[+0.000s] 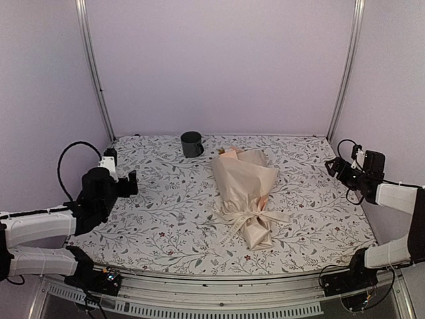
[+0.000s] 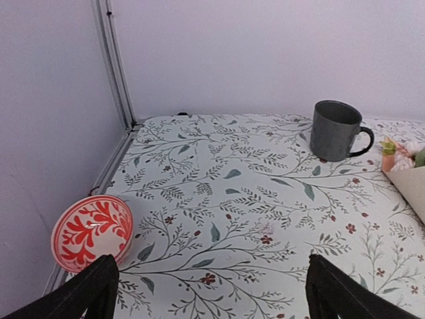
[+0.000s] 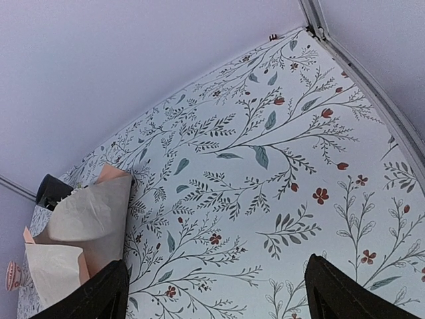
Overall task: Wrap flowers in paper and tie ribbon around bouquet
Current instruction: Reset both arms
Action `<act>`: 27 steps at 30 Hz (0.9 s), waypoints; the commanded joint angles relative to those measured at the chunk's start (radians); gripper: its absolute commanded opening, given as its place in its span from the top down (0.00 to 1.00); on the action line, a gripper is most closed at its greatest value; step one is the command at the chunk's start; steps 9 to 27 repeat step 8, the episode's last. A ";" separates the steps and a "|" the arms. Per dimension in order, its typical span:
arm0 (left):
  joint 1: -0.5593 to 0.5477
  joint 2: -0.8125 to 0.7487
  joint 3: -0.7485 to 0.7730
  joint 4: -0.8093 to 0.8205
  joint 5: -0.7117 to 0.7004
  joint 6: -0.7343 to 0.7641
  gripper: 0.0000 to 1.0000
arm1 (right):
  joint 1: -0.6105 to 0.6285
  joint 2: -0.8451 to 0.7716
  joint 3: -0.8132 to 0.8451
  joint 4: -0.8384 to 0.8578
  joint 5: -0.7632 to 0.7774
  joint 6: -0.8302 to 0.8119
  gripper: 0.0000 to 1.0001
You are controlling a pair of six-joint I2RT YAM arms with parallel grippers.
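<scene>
The bouquet (image 1: 244,193) lies mid-table, a cream-peach cone of paper (image 1: 242,176) pinched near its lower end. There the cream ribbon (image 1: 247,216) is tied in a bow. Flowers (image 2: 397,151) peek from the cone's wide far end at the right edge of the left wrist view. My left gripper (image 1: 135,179) hovers open at the table's left side, well clear of the bouquet, with nothing between its fingers (image 2: 86,292). My right gripper (image 1: 331,165) stands open near the right edge, also empty. In the right wrist view, the paper (image 3: 86,219) shows at the left.
A dark grey mug (image 1: 191,143) stands at the back, left of the bouquet's top; it also shows in the left wrist view as the mug (image 2: 335,131). A red-and-white patterned bowl (image 2: 93,230) sits by the left wall. A floral cloth (image 1: 166,219) covers the table.
</scene>
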 commanded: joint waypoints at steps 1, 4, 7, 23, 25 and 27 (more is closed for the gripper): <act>0.070 -0.101 -0.072 0.141 -0.042 0.125 0.01 | -0.002 0.019 -0.002 0.088 0.026 -0.003 0.06; 0.117 -0.147 -0.157 0.241 -0.063 0.176 0.01 | -0.003 0.009 -0.019 0.110 0.032 -0.005 0.07; 0.169 -0.149 -0.225 0.360 0.001 0.160 0.01 | -0.004 -0.009 -0.034 0.126 0.050 -0.009 0.08; 0.188 -0.136 -0.233 0.385 0.028 0.150 0.01 | -0.004 -0.014 -0.037 0.126 0.060 -0.008 0.06; 0.188 -0.136 -0.233 0.385 0.028 0.150 0.01 | -0.004 -0.014 -0.037 0.126 0.060 -0.008 0.06; 0.188 -0.136 -0.233 0.385 0.028 0.150 0.01 | -0.004 -0.014 -0.037 0.126 0.060 -0.008 0.06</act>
